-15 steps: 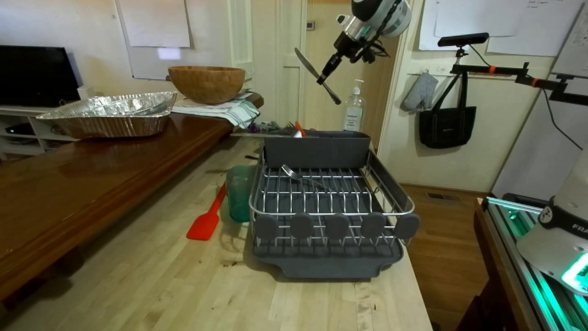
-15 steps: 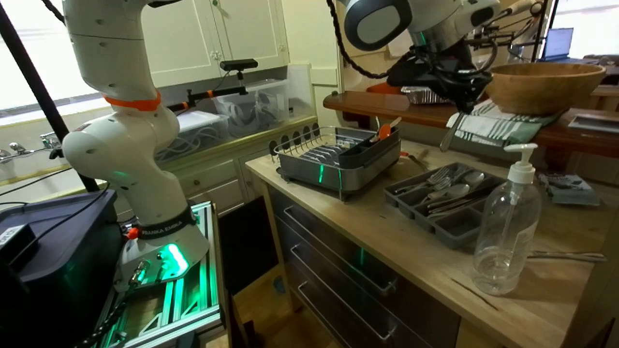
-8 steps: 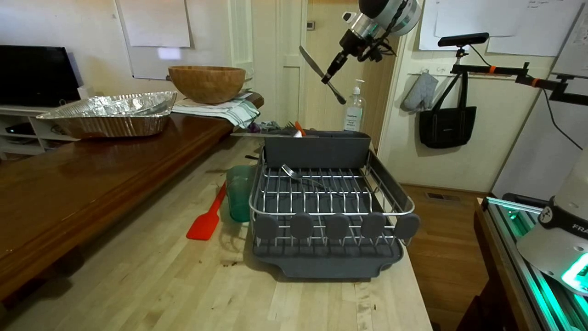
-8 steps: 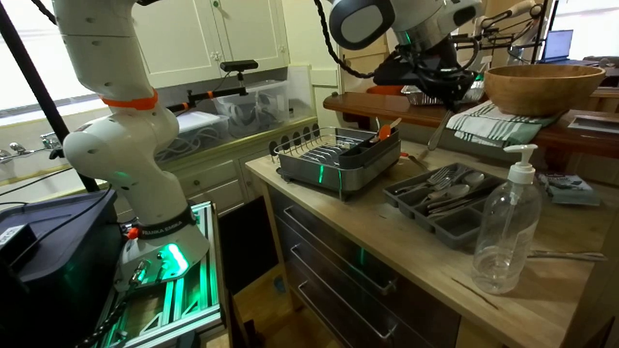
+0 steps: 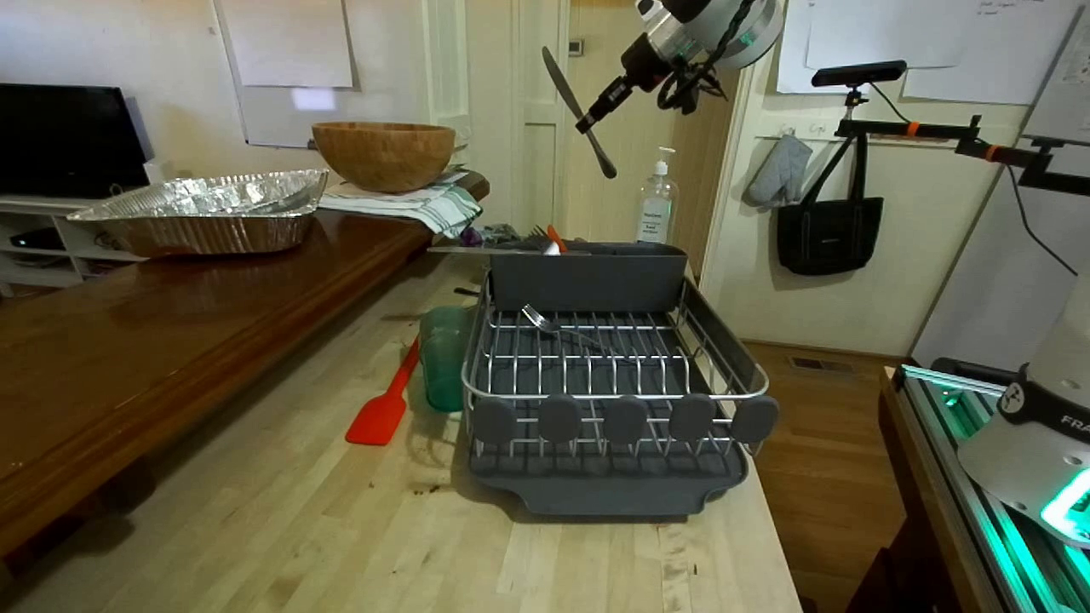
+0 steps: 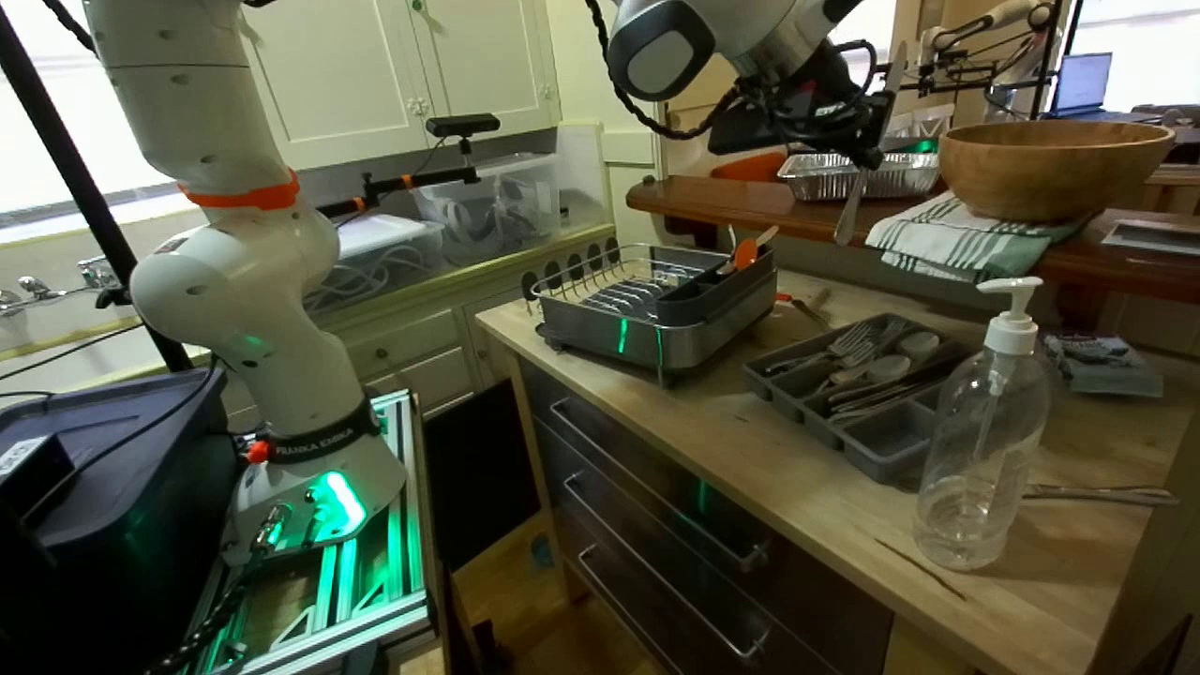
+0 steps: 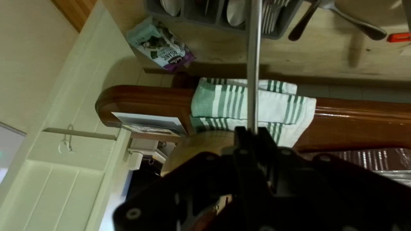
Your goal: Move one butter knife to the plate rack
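Swung leftward since half a second ago, the robot arm [image 6: 234, 258] now has its wrist end in the upper right of an exterior view, and what it carries is tipped steeper. Below, the wooden counter [image 6: 712, 427] stretches from the middle of that frame to its lower right. On it, near the centre, sits the dish rack [image 6: 647, 347], the goal, unmoved. The cutlery tray [image 6: 891, 441] lies to the right, its right end partly behind a pump bottle [image 6: 980, 459].

In the wrist view the gripper [image 7: 252, 132] comes up from the bottom edge, its jaws pinched tight on the knife [image 5: 569, 96]. In both exterior views the knife hangs in mid-air in the upper part of the frame, apart from rack and tray alike.

As a judgement, the picking up is done and the carry is in hand, roughly half the job; bringing the knife over the rack, lowering it and letting go are left.

Its long axis runs aslant, nearer upright than level: in an exterior view the broader end, which looks like the blade, points to the upper left, and the handle end to the lower right. In the wrist view it is a thin bright strip rising almost straight from the jaws and running off the top edge.
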You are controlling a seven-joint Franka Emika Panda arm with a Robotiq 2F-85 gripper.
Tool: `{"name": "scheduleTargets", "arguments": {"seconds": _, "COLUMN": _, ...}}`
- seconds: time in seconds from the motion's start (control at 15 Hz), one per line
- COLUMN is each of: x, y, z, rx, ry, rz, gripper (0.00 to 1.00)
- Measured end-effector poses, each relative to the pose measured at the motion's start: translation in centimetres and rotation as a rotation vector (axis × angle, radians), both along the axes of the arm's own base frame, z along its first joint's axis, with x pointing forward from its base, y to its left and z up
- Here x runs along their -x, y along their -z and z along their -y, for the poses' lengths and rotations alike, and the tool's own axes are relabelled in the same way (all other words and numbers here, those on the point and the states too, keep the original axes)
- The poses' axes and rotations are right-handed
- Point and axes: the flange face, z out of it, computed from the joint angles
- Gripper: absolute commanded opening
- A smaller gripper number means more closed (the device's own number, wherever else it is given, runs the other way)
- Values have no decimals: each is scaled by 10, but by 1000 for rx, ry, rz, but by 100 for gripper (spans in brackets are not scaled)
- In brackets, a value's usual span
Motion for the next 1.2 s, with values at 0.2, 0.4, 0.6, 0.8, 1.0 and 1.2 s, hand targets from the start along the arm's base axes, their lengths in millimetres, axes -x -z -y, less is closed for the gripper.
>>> {"name": "scheduleTargets", "arguments": {"seconds": 0.2, "x": 10, "y": -1, "z": -31, "rx": -29, "ry": -58, "rz": 66, "gripper": 3}}
{"name": "scheduleTargets", "arguments": {"seconds": 0.4, "x": 25, "y": -6, "z": -53, "rx": -57, "ry": -102, "rz": 133, "gripper": 3}}
{"name": "scheduleTargets", "arguments": {"seconds": 0.6, "x": 44, "y": 0, "z": -63, "rx": -69, "ry": -134, "rz": 167, "gripper": 3}}
{"name": "scheduleTargets", "arguments": {"seconds": 0.8, "x": 54, "y": 5, "z": -78, "rx": -35, "ry": -271, "rz": 197, "gripper": 3}}
{"name": "scheduleTargets", "arguments": {"seconds": 1.0, "x": 59, "y": 10, "z": -100, "rx": -9, "ry": -420, "rz": 221, "gripper": 3}}
{"name": "scheduleTargets", "arguments": {"seconds": 1.2, "x": 67, "y": 26, "z": -113, "rx": -43, "ry": -498, "rz": 201, "gripper": 3}}
